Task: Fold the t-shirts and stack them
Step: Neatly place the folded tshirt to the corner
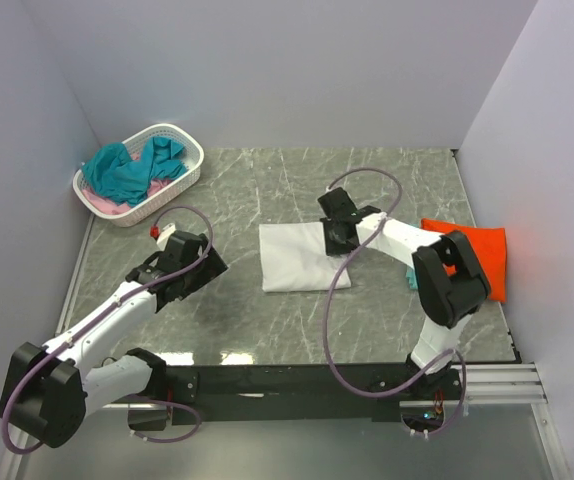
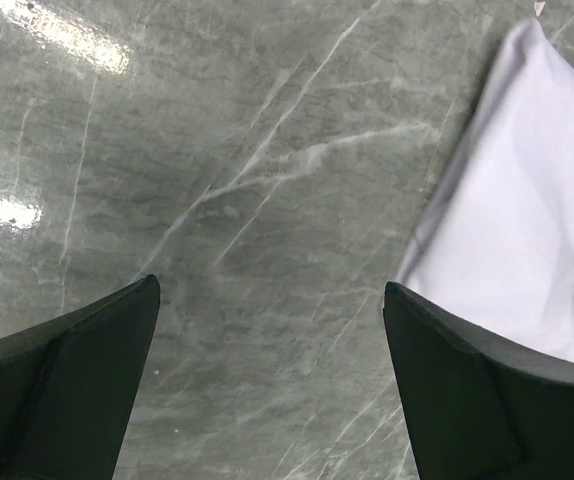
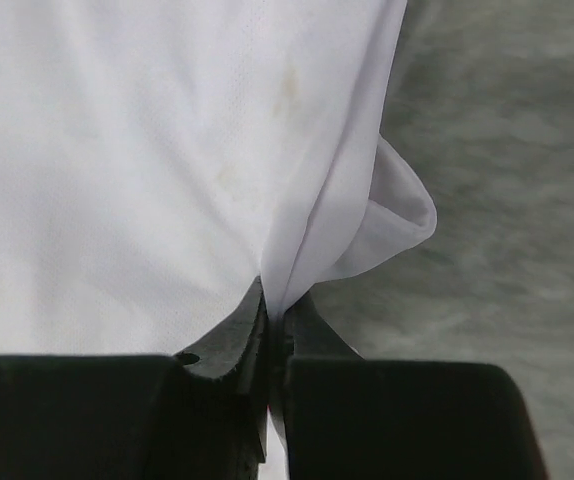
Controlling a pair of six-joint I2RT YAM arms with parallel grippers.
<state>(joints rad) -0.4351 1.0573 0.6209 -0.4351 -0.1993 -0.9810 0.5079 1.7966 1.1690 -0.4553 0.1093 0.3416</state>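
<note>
The white t-shirt (image 1: 302, 258) lies folded in a rectangle at the middle of the table. My right gripper (image 1: 339, 238) is at its right edge, shut on a pinched fold of the white cloth (image 3: 297, 240), which bunches up from the jaws. My left gripper (image 1: 210, 265) is open and empty over bare table left of the shirt; the shirt's left edge (image 2: 527, 200) shows at the right of its wrist view. An orange-red t-shirt (image 1: 479, 256) lies folded at the right edge. Teal t-shirts (image 1: 132, 170) and a pink one (image 1: 103, 205) sit in the basket.
A white perforated basket (image 1: 182, 185) stands at the back left corner. A small teal item (image 1: 410, 279) lies by the right arm. Grey walls close in the table on three sides. A black rail (image 1: 297, 380) runs along the near edge.
</note>
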